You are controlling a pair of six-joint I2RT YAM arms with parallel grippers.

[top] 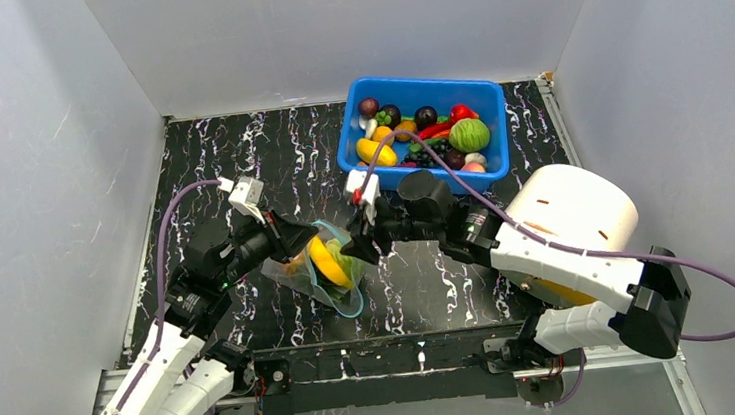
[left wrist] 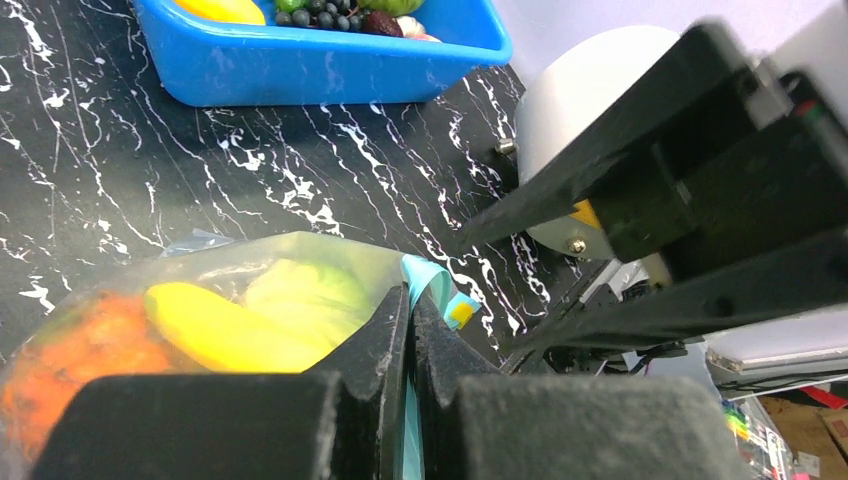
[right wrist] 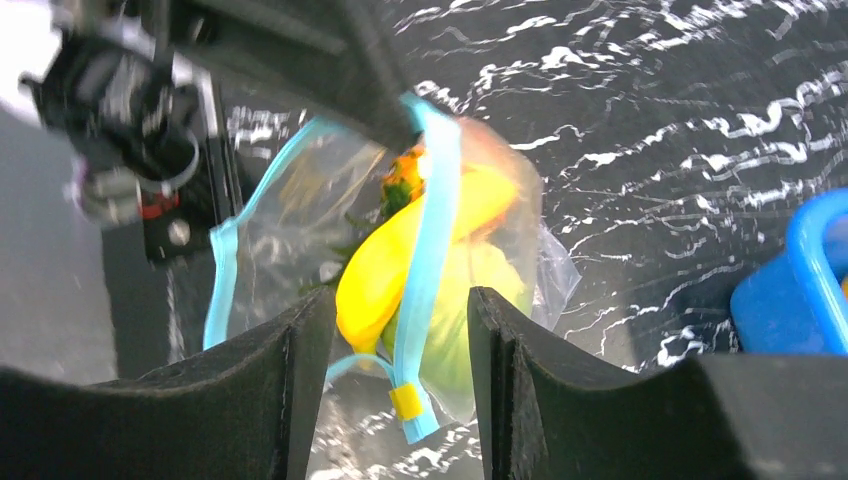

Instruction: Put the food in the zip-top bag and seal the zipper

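The clear zip-top bag [top: 294, 272] hangs just over the table centre, holding food: a yellow banana [top: 328, 261], a green piece [left wrist: 300, 295] and an orange piece [left wrist: 85, 350]. My left gripper [left wrist: 411, 310] is shut on the teal zipper [left wrist: 425, 275] at the bag's mouth. In the right wrist view the zipper [right wrist: 432, 220] runs down across the banana [right wrist: 385, 270] to a yellow tab [right wrist: 405, 401]. My right gripper [right wrist: 400, 370] stands open, its fingers either side of that strip's lower end without touching it. In the top view the right gripper [top: 361, 240] sits just right of the bag.
A blue bin [top: 493, 121] at the back right holds several more toy fruits and vegetables. A large white cylinder [top: 572, 208] stands at the right, beside the right arm. Grey walls close in the black marbled table [top: 239, 158] on three sides.
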